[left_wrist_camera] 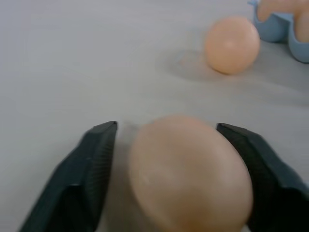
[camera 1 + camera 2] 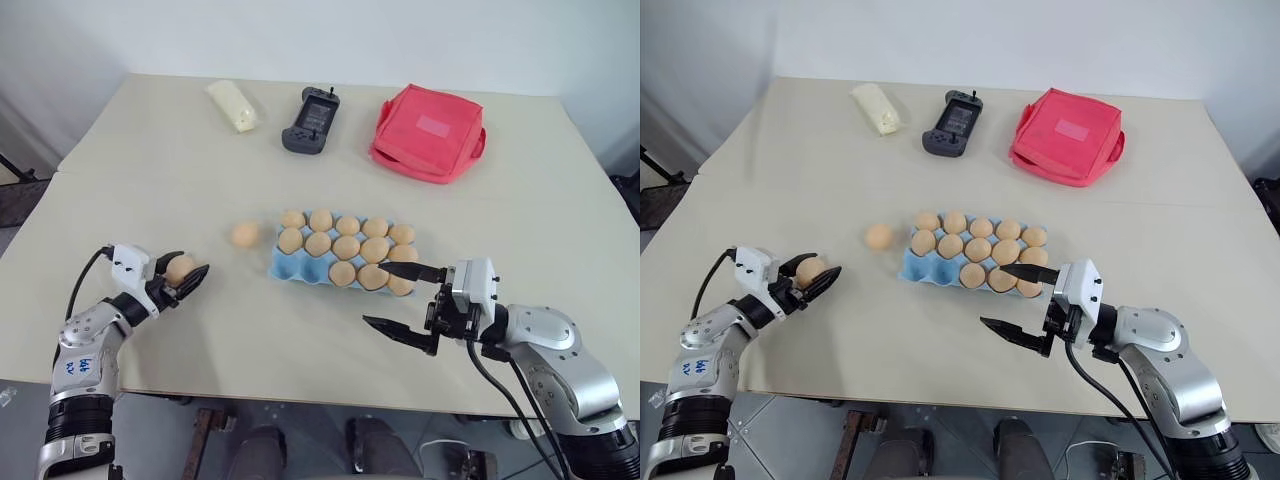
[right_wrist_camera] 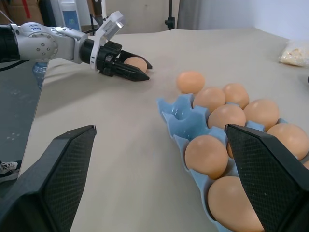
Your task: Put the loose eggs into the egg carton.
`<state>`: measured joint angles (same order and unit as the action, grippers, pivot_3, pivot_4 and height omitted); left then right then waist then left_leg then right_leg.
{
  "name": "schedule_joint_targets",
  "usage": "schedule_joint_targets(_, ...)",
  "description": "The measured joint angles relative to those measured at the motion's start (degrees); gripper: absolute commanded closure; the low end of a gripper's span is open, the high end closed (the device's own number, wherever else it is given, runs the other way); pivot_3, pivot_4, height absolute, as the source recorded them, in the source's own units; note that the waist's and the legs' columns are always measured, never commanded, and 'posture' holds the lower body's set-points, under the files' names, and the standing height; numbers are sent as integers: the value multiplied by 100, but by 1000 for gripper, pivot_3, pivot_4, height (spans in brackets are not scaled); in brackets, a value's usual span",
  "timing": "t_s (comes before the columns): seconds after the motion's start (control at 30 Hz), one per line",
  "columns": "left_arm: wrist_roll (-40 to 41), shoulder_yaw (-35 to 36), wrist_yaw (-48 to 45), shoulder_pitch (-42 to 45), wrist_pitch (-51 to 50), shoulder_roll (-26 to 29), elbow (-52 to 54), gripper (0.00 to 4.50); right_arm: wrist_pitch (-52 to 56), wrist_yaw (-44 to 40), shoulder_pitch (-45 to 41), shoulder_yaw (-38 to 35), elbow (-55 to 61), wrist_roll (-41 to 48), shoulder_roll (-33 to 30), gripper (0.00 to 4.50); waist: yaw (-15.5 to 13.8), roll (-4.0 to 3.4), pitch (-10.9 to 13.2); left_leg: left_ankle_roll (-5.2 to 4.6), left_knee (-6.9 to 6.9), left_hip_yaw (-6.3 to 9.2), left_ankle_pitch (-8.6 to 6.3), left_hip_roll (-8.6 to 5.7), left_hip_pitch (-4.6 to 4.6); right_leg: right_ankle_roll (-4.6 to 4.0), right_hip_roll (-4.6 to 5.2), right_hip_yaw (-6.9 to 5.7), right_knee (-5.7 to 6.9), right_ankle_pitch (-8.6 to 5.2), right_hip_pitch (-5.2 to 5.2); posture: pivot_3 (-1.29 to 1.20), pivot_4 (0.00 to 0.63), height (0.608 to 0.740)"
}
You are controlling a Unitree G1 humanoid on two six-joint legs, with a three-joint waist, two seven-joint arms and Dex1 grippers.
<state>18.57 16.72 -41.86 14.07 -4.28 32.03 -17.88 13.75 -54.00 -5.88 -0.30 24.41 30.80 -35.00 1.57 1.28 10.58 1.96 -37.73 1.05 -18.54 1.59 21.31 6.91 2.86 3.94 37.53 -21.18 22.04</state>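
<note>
From the head cameras we see the left pincer (image 2: pixel 185 277) low over the table (image 2: pixel 180 170) at its near left, fingers drawn in around one loose egg (image 2: pixel 180 268); whether they already press it we cannot quite tell. A second loose egg (image 2: pixel 245 234) lies just beside the left end of the egg carton (image 2: pixel 283 266), the blue tray mid-table with most cups filled and empty ones at its near left corner. Our right pincer (image 2: pixel 403 297) hangs spread wide at the carton's near right corner, carrying nothing. Far back sit a red bag (image 2: pixel 428 132), a dark game controller (image 2: pixel 310 121) and a pale packet (image 2: pixel 233 105). There is small writing on the left forearm, too tiny to read, and no brand we can make out.

On the left wrist view, the egg sits right between the ribbed black fingers (image 1: pixel 87 169); one side looks to touch, the other shows a sliver of gap. The other egg (image 1: pixel 231 44) rests ahead on the table, the carton's blue edge (image 1: pixel 275 29) just past it.

On the right wrist view, the wide-set fingers (image 3: pixel 58 179) frame the carton's open corner cups (image 3: pixel 181 118), with the left pincer (image 3: pixel 133 70) and its egg across the table.

We judge this the grasp step: finish closing gently, lift, then carry to an empty cup.
</note>
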Motion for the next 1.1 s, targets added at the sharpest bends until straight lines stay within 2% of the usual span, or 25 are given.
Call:
schedule_joint_targets(0.03, 1, -74, -108, -4, -28, 16, 64, 2350, 0, 30, 22, -2, 9, -9, 0, 0, 0, 0, 0, 0, -1, 0, 0, 0, 0, 0, 5, -10, 0, 0, -1, 0, 150, 740)
schedule_joint_targets(0.2, 235, -580, -736, 81, -325, -1, 845, 2350, -1, 151, 89, -34, 35, -21, 0, 0, -20, 0, 0, -3, -1, 8, 3, -16, 1, -5, 56, -53, 2, 3, -5, 0, 150, 740)
schedule_joint_targets(0.37, 228, -1526, -1056, 1171, -432, -682, 1262, 2350, -3, 257, 211, -125, 143, -21, -2, 0, -133, 0, 0, -8, -18, 2, 6, -33, 0, 6, 59, -66, 1, 9, -14, 0, 150, 740)
schedule_joint_targets(0.5, -2, -2218, -1282, 1873, -338, -1186, 893, 2350, -3, 374, 329, -233, 267, -39, -3, 0, -120, 0, 0, -15, -26, -17, 7, -40, -3, 18, 54, -68, 0, 14, -13, 0, 150, 740)
schedule_joint_targets(0.63, -211, -2404, -1464, 2013, -75, -1249, 224, 2350, 5, 517, 503, -303, 409, -49, -3, 0, -55, 0, 0, -18, -25, -18, 9, -36, -2, 18, 49, -66, 3, 14, -7, 0, 150, 740)
schedule_joint_targets(0.83, -210, -2219, -1633, 2018, 67, -1125, 14, 727, 8, 705, 657, -443, 579, -60, 3, 0, -51, 0, 1, -29, -28, -14, 16, -43, -1, 19, 61, -67, 7, 15, -9, 0, 150, 740)
schedule_joint_targets(0.97, -222, -2083, -1597, 2012, 185, -932, -34, 727, 8, 732, 642, -429, 579, -66, 39, 0, -47, 0, 1, -32, -28, -11, 20, -46, -2, 21, 63, -67, 9, 16, -11, 0, 150, 740)
schedule_joint_targets(1.1, 11, -1566, -1690, 1672, 51, -364, 424, 727, 6, 694, 590, -366, 556, -66, 50, 0, 29, 0, 1, -31, -19, -11, 20, -41, -3, 21, 63, -65, 11, 16, -6, 0, 150, 740)
